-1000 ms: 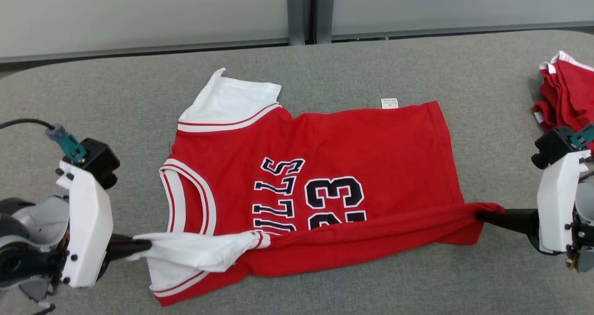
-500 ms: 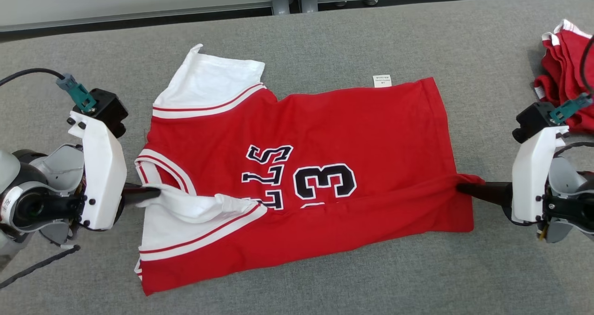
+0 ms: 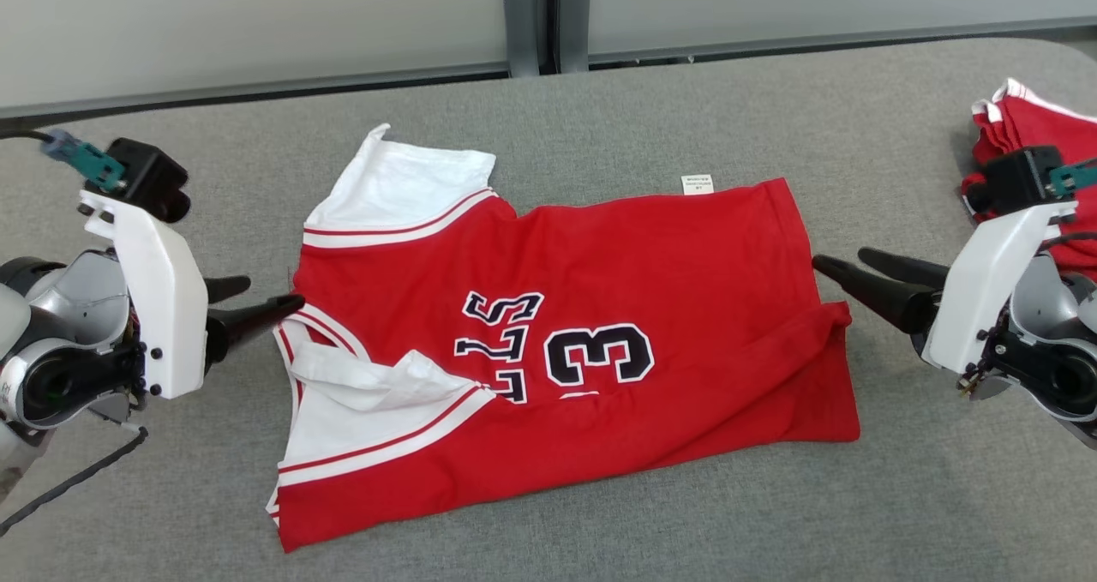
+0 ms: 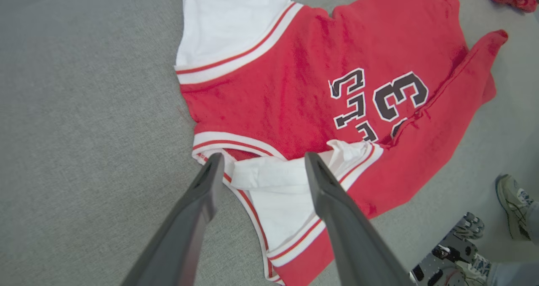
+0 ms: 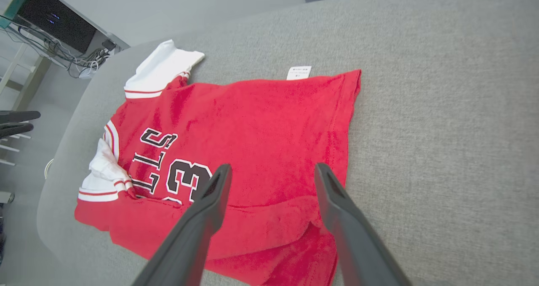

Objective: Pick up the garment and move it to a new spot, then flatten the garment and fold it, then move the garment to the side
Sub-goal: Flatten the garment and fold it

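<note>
– When the jaws are taken first, how are they found?

– Both are spread wide with nothing held. The left gripper (image 3: 274,292) is seen just beside the collar end of the jersey (image 3: 651,308); whether a fingertip touches cloth cannot be told. The right gripper (image 3: 838,257) is seen just beside the hem, apart from it.

– What can be counted?

– One red jersey, laid across the middle of the table (image 3: 771,102). Two white sleeves are seen: the far sleeve (image 3: 411,179) lies flat, the near sleeve (image 3: 377,381) is crumpled. One white label (image 3: 696,184) sticks out at the far edge.

– What is hidden or cut off?

– The near side of the jersey is folded over the chest, so the lettering and number are partly covered. A heap of red clothing (image 3: 1041,136) is cut off at the right edge and partly blocked by the right arm; its pieces cannot be counted.

– And the surroundings?

– Grey felt-like fabric covers the table. Two grey posts (image 3: 546,16) stand behind it against pale panels. A shoe (image 4: 511,206) is seen on the floor in the left wrist view.
</note>
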You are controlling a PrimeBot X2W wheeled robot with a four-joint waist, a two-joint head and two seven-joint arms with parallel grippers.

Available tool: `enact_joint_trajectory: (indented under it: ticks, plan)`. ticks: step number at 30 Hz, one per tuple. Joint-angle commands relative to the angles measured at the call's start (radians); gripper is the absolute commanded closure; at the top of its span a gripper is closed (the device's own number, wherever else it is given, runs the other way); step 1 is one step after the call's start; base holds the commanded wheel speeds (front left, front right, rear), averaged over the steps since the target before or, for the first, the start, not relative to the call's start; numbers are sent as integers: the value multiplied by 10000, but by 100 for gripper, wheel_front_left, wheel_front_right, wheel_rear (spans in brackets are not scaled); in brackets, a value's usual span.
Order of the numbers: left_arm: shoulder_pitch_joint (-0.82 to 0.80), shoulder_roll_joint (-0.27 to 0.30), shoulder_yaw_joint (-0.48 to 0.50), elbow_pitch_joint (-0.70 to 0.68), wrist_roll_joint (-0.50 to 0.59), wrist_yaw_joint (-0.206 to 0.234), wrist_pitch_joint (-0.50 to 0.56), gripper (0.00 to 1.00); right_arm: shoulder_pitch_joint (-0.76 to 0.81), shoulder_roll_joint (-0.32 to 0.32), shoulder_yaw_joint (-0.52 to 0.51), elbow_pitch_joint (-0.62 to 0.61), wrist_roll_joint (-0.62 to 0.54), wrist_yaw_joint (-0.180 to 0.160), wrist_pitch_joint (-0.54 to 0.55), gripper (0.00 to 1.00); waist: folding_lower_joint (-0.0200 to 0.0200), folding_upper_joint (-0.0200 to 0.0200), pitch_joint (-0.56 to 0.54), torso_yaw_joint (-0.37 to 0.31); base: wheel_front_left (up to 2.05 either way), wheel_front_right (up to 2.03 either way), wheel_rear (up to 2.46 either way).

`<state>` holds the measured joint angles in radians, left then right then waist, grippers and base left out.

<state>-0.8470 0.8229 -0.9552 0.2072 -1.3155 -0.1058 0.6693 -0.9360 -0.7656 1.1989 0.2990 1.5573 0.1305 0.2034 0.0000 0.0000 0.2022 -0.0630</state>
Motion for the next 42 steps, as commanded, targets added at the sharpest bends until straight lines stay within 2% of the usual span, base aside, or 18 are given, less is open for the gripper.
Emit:
enact_joint_trajectory:
  ticks: [1, 3, 6, 8, 10, 12, 13, 17, 20, 23, 26, 30, 34, 42]
  plan:
    - [165, 25, 127, -10, 103, -44, -347, 0, 179, -70, -95, -105, -169, 5, -410, 0, 0, 0, -290, 55, 0, 0, 0]
    - [448, 93, 299, -97, 371, -63, -1255, 0, 473, -126, -268, -249, -448, 4, -1357, 0, 0, 0, -559, 104, 0, 0, 0]
    - [925, 219, 602, -365, 967, 202, -2875, 0, 972, -296, -549, -191, -1011, 4, -2898, 0, 0, 0, -905, 178, 0, 0, 0]
    - [1424, 363, 752, -581, 1478, 554, -4045, 0, 1342, -279, -790, -13, -1363, 5, -3986, 0, 0, 0, -1080, 192, 0, 0, 0]
    - [1974, 534, 842, -787, 2081, 1149, -5168, 0, 1832, -166, -1123, 371, -1714, 4, -4500, 0, 0, 0, -1209, 221, 0, 0, 0]
    - [2573, 532, 980, -1057, 2405, 1801, -6177, 0, 2354, 72, -1732, 677, -1970, 5, -4669, 0, 0, 0, -1283, 261, 0, 0, 0]
    - [2900, 509, 1081, -1194, 2415, 2125, -6644, 0, 2576, 213, -2346, 749, -2179, 5, -4692, 0, 0, 0, -1309, 276, 0, 0, 0]
    - [4274, 261, 1411, -1737, 2274, 3258, -8216, 0, 4369, 962, -4368, 947, -3674, 4, -4687, 0, 0, 0, -1348, 370, 0, 0, 0]
    - [5165, -34, 1337, -1943, 2168, 3798, -8708, 0, 5504, 1538, -5277, 859, -4508, 5, -4692, 0, 0, 0, -1321, 421, 0, 0, 0]
    - [5769, -288, 1177, -1992, 2170, 4211, -8880, 0, 6351, 1919, -5451, 947, -4933, 5, -4560, 0, 0, 0, -1294, 398, 0, 0, 0]
    - [6076, -500, 914, -1820, 2110, 4401, -8688, 0, 6629, 2210, -5441, 1120, -5192, 5, -3942, 0, 0, 0, -1263, 353, 0, 0, 0]
    - [6062, -758, 539, -1406, 1914, 4337, -7991, 0, 6671, 2511, -5560, 1533, -5391, 4, -3115, 0, 0, 0, -1256, 299, 0, 0, 0]
    - [5999, -997, 352, -1036, 1541, 4048, -7394, 0, 6579, 2742, -5635, 1889, -5534, 5, -2518, 0, 0, 0, -1246, 312, 0, 0, 0]
    - [5609, -1592, -129, 257, 1064, 3182, -6259, 0, 6414, 3299, -5812, 2274, -5741, 5, -1710, 0, 0, 0, -1145, 330, 0, 0, 0]
